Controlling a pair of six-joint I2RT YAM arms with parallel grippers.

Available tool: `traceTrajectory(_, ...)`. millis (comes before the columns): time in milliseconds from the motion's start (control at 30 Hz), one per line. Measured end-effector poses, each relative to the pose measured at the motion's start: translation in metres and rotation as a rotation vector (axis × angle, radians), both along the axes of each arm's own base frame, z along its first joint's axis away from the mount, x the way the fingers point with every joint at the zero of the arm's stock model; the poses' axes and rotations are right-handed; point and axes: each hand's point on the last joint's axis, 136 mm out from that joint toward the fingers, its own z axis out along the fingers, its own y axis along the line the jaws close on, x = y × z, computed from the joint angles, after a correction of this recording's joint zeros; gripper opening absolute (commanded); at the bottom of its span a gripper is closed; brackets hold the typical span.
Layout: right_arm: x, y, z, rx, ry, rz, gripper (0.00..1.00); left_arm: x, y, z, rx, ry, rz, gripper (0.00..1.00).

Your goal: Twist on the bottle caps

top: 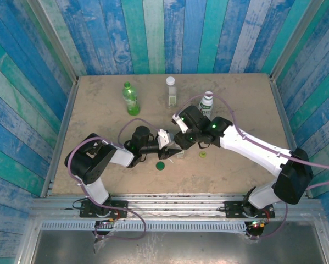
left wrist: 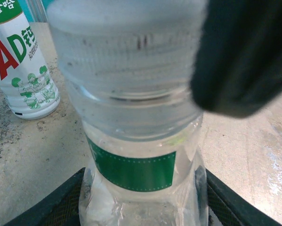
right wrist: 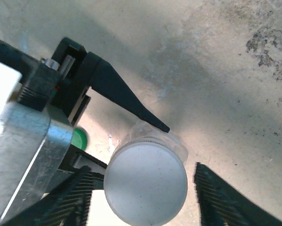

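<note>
White cap [right wrist: 145, 183] on bottle [left wrist: 136, 141], between right tool [right wrist: 141, 167] fingers [right wrist: 225, 202], seemingly untouched.

Table [top: 98, 159]: tan, scuffed top with dark speckles.

- One small clear bottle [top: 179, 152] stands between the jaws of the left gripper [left wrist: 144, 188] and the right gripper [right wrist: 141, 167].
- Dark green cap [top: 160, 165] lies flat, just nearside of the left jaws.
- Yellow-green cap [top: 202, 154] lies beside the right jaws.
- Upright beyond both sets of jaws: green bottle [top: 130, 99], second clear bottle [top: 171, 91], white labelled bottle [top: 207, 103].
</note>
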Motion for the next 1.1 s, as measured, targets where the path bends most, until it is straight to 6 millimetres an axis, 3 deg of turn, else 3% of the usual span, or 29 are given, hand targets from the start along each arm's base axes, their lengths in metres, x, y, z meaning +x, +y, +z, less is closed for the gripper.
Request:
traceTrajectory(167,-0.003,-0.007,0.027,0.080,-0.064,-0.026,0.75,0.000,0.000,0.000,0.001,0.000,0.001,0.58)
traceTrajectory(333,-0.002,-0.012,0.041,0.183,-0.092,-0.061,0.50,0.000,0.000,0.000,0.001,-0.001,0.001,0.58)
traceTrajectory(667,0.016,-0.012,0.007,0.240,0.042,-0.092,0.36,0.000,0.000,0.000,0.001,-0.001,0.001,0.58)
traceTrajectory(900,0.018,-0.008,0.005,0.303,0.072,-0.070,0.31,0.000,0.000,0.000,0.001,-0.001,0.002,0.58)
traceTrajectory(1100,0.010,-0.006,0.005,0.373,0.096,-0.039,0.22,0.000,0.000,0.000,0.000,-0.001,0.002,0.57)
